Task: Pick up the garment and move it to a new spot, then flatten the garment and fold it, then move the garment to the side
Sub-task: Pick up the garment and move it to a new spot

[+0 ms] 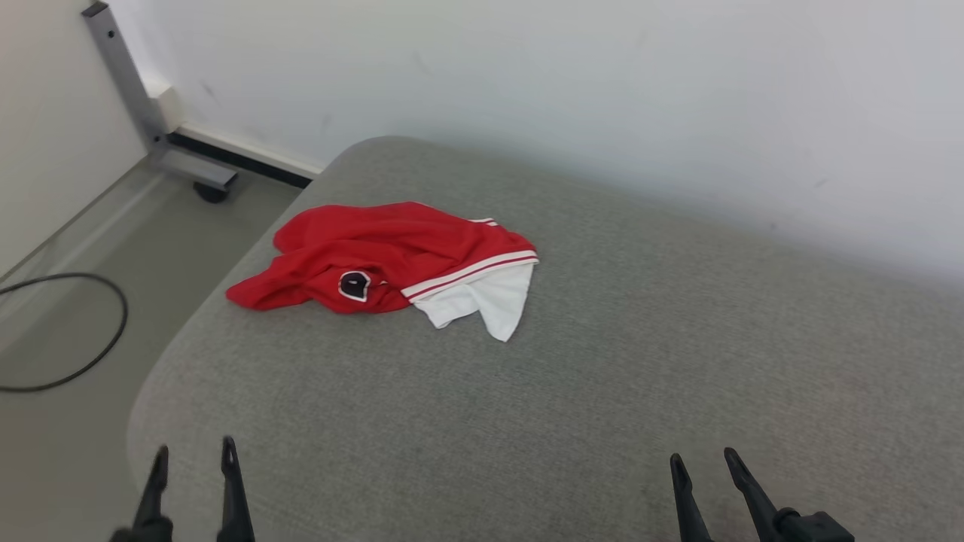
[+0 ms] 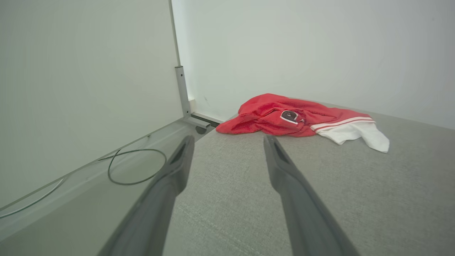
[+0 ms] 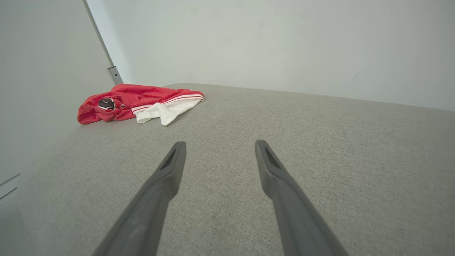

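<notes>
A crumpled red fabric garment (image 1: 376,256) with white trim lies on the far left part of the grey upholstered surface (image 1: 602,376), near its edge. The left tool (image 1: 194,452) and right tool (image 1: 702,457) are both released, fingers spread, empty, well apart from the garment

The head camera looks forward and steeply down from above the near edge of the grey padded surface (image 1: 602,391), with the garment (image 1: 384,260) at about 11 o'clock of centre and the white wall (image 1: 602,90) at 12. The left wrist camera sits low over the surface's left edge, facing along the left gripper (image 2: 229,140) toward the garment, fairly near at 1 o'clock, with the floor cable (image 2: 138,167) at 9. The right wrist camera, equally low but farther off, faces the wall along the right gripper (image 3: 220,145), the same garment small at 10 o'clock; all three views share garment, surface and wall.
</notes>
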Robot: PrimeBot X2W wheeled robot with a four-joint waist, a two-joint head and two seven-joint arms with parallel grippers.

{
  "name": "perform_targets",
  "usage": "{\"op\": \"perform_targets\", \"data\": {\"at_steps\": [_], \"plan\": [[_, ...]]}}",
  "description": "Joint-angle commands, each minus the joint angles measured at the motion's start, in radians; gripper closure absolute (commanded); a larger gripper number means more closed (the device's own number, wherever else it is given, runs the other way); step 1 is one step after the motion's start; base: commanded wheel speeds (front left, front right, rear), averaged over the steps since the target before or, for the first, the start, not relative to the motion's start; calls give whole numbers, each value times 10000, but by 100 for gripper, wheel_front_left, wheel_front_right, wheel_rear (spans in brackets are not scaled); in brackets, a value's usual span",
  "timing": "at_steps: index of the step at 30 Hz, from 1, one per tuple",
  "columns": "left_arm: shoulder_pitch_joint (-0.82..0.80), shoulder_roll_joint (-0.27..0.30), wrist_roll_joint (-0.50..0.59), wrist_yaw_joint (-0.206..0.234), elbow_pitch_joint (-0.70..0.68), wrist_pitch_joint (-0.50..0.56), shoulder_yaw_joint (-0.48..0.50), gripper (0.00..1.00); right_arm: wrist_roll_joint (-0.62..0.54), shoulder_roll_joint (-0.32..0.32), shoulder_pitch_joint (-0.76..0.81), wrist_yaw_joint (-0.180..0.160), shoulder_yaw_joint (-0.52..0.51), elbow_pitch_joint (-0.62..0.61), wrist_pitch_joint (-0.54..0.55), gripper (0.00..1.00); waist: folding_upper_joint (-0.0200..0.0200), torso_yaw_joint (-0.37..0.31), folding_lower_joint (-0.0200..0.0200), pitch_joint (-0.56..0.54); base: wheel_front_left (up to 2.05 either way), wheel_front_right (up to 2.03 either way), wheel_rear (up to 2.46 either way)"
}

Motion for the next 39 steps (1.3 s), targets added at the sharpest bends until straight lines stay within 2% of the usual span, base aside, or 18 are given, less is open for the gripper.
{"op": "perform_targets", "data": {"at_steps": [1, 3, 4, 8, 14, 20, 28, 39], "plan": [[-507, 6, 24, -165, 83, -32, 175, 0, -61, 20, -49, -19, 44, -92, -3, 0, 0, -879, 0, 147, 0, 0, 0], [-895, 67, 72, -286, 153, -32, 310, 0, -107, 18, -139, -19, 64, -107, -3, 0, 0, -1396, 0, 243, 0, 0, 0], [-895, 67, 72, -286, 153, -32, 310, 0, -107, 18, -139, -19, 64, -107, -3, 0, 0, -1396, 0, 243, 0, 0, 0], [-1765, 326, 111, -492, 424, -30, 617, 0, -197, 20, -346, -19, 69, -86, -1, 0, 0, -2518, 0, 473, 0, 0, 0], [-3079, 897, -61, -731, 1044, -30, 1261, 0, -284, 18, -592, -19, -14, -163, -3, 0, 0, -4029, 0, 962, 0, 0, 0], [-4632, 1616, -149, -952, 2359, -32, 1642, 0, -333, 17, -926, -19, -185, -211, -3, 0, 0, -5107, 0, 1628, 0, 0, 0], [-6254, 2628, -419, -1111, 4736, -23, 1548, 0, -288, -5, -1301, -19, -236, -342, -3, 0, 0, -5663, 0, 2383, 0, 0, 0], [-7470, 3685, -920, -1200, 7668, 1011, 1363, 0, -223, -156, -1576, -19, -384, -478, -3, 0, 0, -5735, 0, 2959, 0, 0, 0]]}}
